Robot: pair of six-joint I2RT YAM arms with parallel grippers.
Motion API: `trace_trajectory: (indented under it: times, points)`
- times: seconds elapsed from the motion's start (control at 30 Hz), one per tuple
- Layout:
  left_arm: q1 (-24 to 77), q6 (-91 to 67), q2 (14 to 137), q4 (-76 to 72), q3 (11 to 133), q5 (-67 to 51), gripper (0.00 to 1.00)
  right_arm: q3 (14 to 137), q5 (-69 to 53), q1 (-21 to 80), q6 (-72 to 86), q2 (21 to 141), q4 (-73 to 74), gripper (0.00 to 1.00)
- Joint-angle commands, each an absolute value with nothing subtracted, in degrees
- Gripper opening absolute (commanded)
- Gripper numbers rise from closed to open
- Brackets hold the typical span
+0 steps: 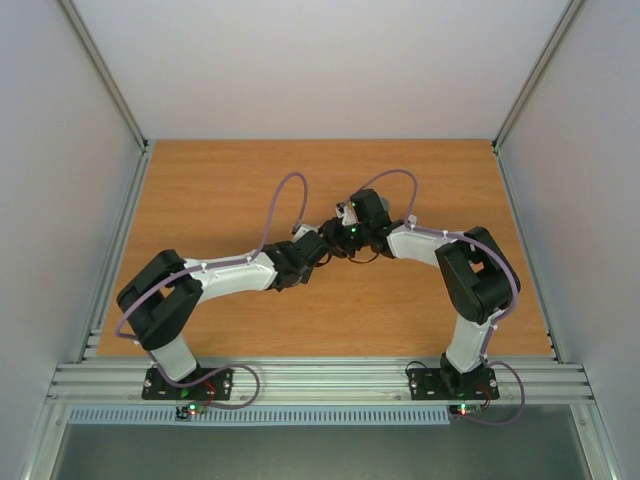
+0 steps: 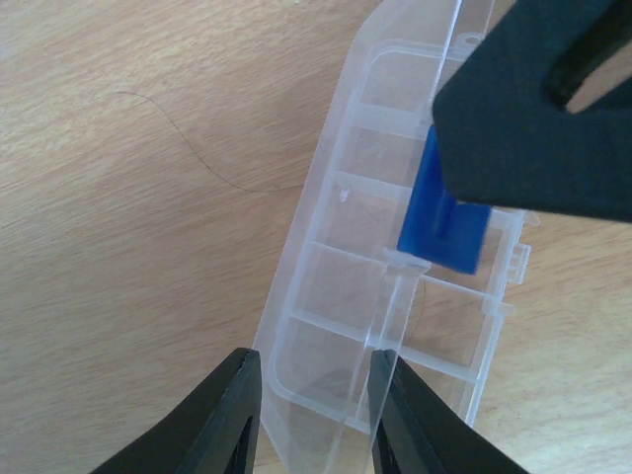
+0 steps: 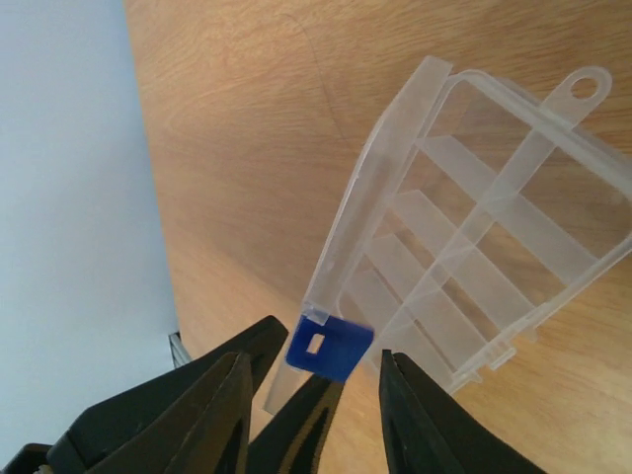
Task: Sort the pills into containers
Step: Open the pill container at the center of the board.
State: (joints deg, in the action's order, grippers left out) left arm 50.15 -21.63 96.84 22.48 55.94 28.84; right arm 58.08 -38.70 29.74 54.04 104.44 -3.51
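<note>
Two black-and-white robot arms bend inward until their wrists nearly touch. The left arm point(image 1: 225, 278) stretches low toward the right; the right arm point(image 1: 470, 275) folds at a raised elbow. The left gripper point(image 2: 314, 360) points down, fingers partly apart; the right gripper point(image 3: 329, 344) has its jaws parted.

Pill box point(image 2: 326, 296) clear glossy plastic; table point(image 2: 118, 247) matt wood grain.

The left arm point(image 1: 235, 275) at lower left and the right arm point(image 1: 470, 275) at right of the overhead view are made of white tube links between bulky black joint housings. Each stands on a black base plate point(image 1: 187, 383) with small red and green lights. A thin purple cable point(image 1: 289, 178) runs along each arm, and the wrist views show matte black, wedge-shaped fingers point(image 2: 227, 425) along the bottom edge.
</note>
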Motion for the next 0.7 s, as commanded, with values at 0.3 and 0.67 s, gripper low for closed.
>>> trace_trajectory:
  times: [0.3,0.67]
  points:
    - [48.6,-22.8,96.7,21.5,57.7,28.3,0.32,57.8,-32.9,29.8,48.2,101.2,1.3,0.43]
    - [46.8,-23.5,95.7,22.2,57.7,25.0,0.32,56.2,-26.8,29.8,43.8,98.5,2.2,0.27]
